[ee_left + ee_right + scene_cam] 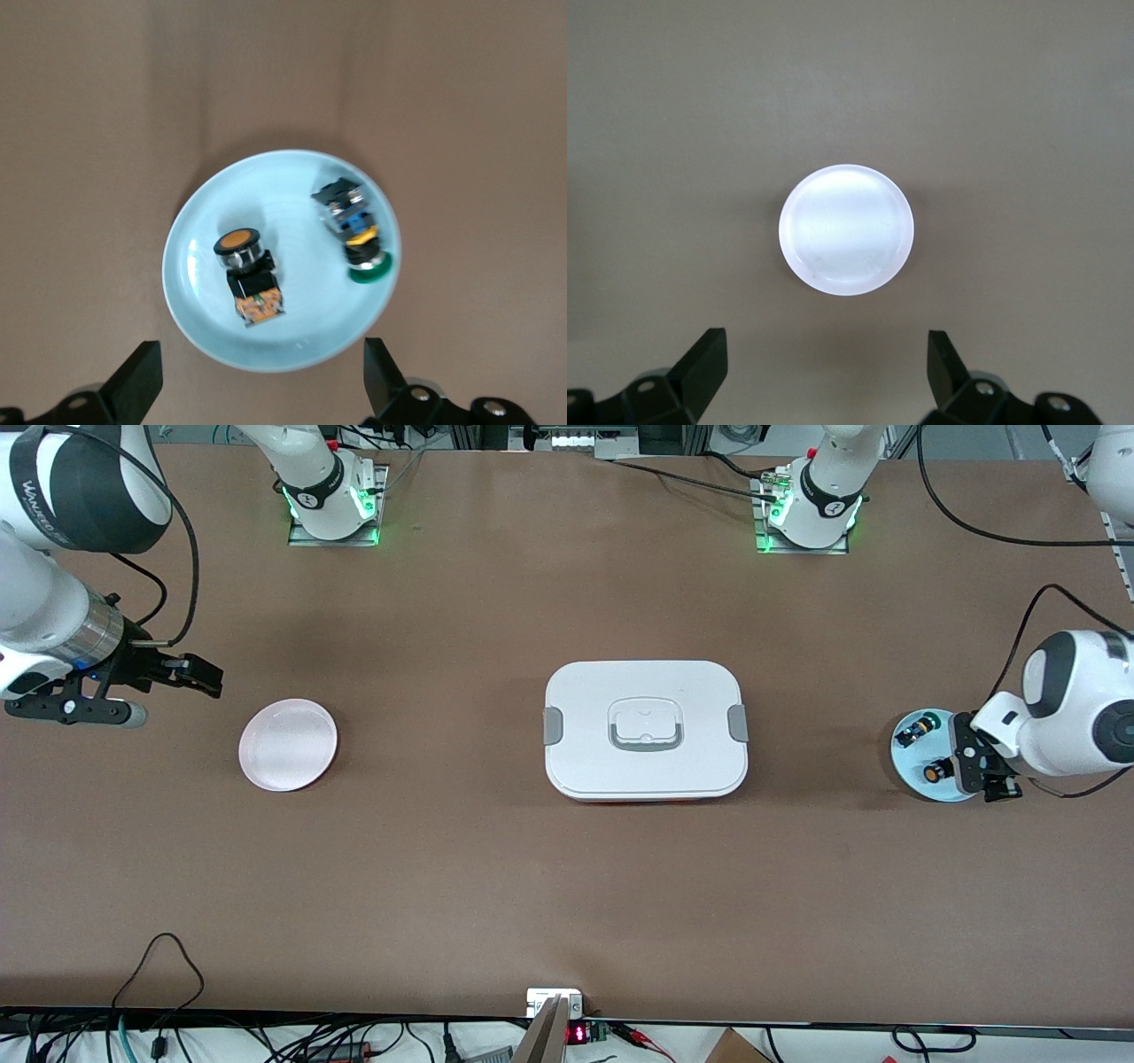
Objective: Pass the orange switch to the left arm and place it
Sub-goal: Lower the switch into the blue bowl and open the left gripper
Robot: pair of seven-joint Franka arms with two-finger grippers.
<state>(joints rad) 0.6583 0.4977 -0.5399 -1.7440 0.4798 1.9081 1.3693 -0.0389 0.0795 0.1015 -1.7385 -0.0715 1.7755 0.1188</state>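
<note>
The orange switch (935, 771) (246, 270) lies on a light blue plate (899, 755) (301, 305) at the left arm's end of the table, its orange round face up. My left gripper (973, 769) (261, 385) hovers over that plate's edge, open, with nothing between its fingers. The white box (645, 691) stands shut in the middle of the table. My right gripper (190, 675) (824, 376) hangs open and empty at the right arm's end, beside a white plate (288, 745) (846, 228).
A second black switch with a green end (912, 731) (354, 232) lies on the same blue plate, farther from the front camera than the orange one. Cables trail along the table's front edge and across the corner at the left arm's end.
</note>
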